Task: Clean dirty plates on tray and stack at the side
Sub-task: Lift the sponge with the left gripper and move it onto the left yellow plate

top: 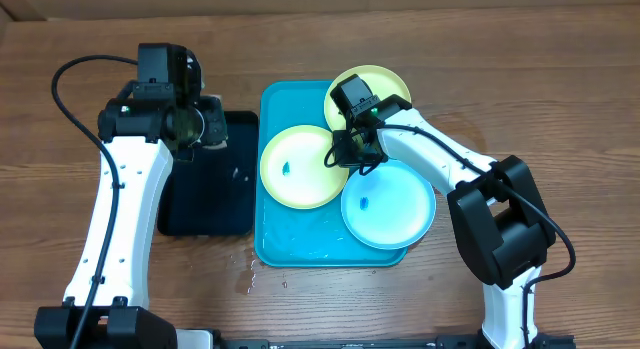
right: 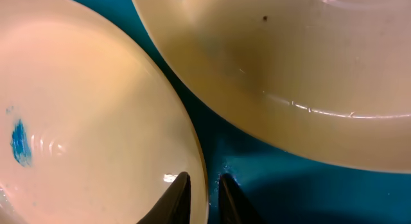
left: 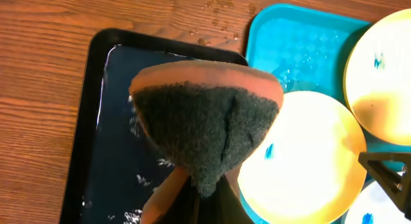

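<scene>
Right gripper [top: 346,154] is seen from overhead part open at the right rim of the left yellow-green plate [top: 295,167], which lies flat in the blue tray [top: 300,244]. A second yellow-green plate [top: 388,84] at the far corner and a cyan plate [top: 392,207] at the right are carried there too, both reaching past the rim. Blue smears are borne by the left and cyan plates. Left gripper [top: 198,124] is held above the far end of the black tray [top: 205,204], whose long axis runs away from the robot.

From the left wrist, a folded orange-and-green sponge [left: 205,121] is seen squeezed in the shut jaws, whose fingertips show at the bottom edge; the black tray is wet.

From the right wrist, only the fingertips [right: 179,197] are shown, the rim lying between them.
</scene>
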Controlling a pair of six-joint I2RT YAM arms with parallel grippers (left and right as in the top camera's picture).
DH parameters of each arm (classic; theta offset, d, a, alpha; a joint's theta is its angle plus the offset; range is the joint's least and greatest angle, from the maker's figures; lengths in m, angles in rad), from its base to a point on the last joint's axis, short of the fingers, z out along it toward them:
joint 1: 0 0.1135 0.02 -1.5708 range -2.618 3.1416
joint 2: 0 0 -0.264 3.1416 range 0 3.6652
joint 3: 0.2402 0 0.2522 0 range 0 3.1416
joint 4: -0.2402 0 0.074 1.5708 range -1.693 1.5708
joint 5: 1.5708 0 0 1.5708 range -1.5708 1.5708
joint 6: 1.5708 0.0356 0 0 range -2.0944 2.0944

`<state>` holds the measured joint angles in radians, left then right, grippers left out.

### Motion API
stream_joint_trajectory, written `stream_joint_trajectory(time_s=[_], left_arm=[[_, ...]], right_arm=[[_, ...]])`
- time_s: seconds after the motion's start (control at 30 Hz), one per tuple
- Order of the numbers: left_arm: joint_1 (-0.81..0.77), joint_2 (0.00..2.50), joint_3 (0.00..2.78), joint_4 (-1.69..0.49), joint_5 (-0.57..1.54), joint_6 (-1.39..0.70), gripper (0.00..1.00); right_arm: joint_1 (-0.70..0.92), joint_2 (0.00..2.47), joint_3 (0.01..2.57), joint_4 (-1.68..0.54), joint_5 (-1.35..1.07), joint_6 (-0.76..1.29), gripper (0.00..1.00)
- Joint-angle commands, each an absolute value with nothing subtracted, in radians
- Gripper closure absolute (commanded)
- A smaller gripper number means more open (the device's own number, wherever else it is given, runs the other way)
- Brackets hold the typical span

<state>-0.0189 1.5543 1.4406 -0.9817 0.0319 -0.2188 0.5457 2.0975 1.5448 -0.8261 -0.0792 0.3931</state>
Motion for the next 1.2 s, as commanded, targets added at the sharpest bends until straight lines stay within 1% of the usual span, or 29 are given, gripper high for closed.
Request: stream_joint_trajectory(time_s=[0.0,0.17,0.2,0.23,0.3,0.43,0.47,0.53,0.57,0.6,0.67,0.77,0.9,1.07,1.1,1.17], left_arm=[[-0.022,1.549,1.441,-0.986,0.053,-0.179,0.96],[-0.022,1.549,1.441,-0.99,0.052,-0.179,0.96],[-0.022,1.549,1.441,-0.99,0.052,-0.179,0.96],[-0.021,1.549,1.441,-0.987,0.052,-0.178,0.96],[-0.019,1.549,1.445,-0.978,0.053,-0.178,0.96],[-0.019,1.549,1.519,-1.013,0.053,-0.174,0.96],[-0.019,1.549,1.542,-1.025,0.054,-0.172,0.96],[-0.02,1.549,1.566,-1.037,0.079,-0.172,0.96],[-0.021,1.549,1.568,-1.04,0.123,-0.172,0.96],[-0.021,1.55,1.567,-1.048,0.158,-0.172,0.96],[-0.027,1.559,1.554,-1.058,0.185,-0.176,0.96],[-0.047,1.588,1.546,-1.07,0.192,-0.18,0.96],[-0.094,1.64,1.546,-1.073,0.261,-0.179,0.96],[-0.167,1.71,1.546,-1.061,0.263,-0.18,0.96],[-0.178,1.721,1.546,-1.056,0.263,-0.18,0.96],[-0.2,1.747,1.546,-1.046,0.263,-0.181,0.96]], right_arm=[[0.55,2.095,1.57,-0.815,-0.068,0.402,0.8],[0.551,2.104,1.553,-0.795,-0.068,0.402,0.81],[0.551,2.104,1.546,-0.788,-0.068,0.402,0.84],[0.551,2.104,1.544,-0.786,-0.068,0.402,0.9],[0.551,2.104,1.544,-0.778,-0.072,0.402,0.96],[0.551,2.104,1.544,-0.776,-0.083,0.424,0.96],[0.551,2.103,1.544,-0.779,-0.083,0.424,0.94],[0.551,2.104,1.544,-0.784,-0.083,0.424,0.76],[0.551,2.104,1.544,-0.795,-0.083,0.424,0.74],[0.551,2.104,1.544,-0.802,-0.084,0.424,0.74],[0.551,2.104,1.544,-0.82,-0.083,0.443,0.76],[0.551,2.104,1.544,-0.821,-0.084,0.443,0.85],[0.551,2.104,1.533,-0.822,-0.084,0.443,0.96],[0.551,2.104,1.511,-0.817,-0.083,0.446,0.96],[0.551,2.104,1.511,-0.815,-0.083,0.446,0.95],[0.551,2.104,1.512,-0.812,-0.083,0.446,0.76]])
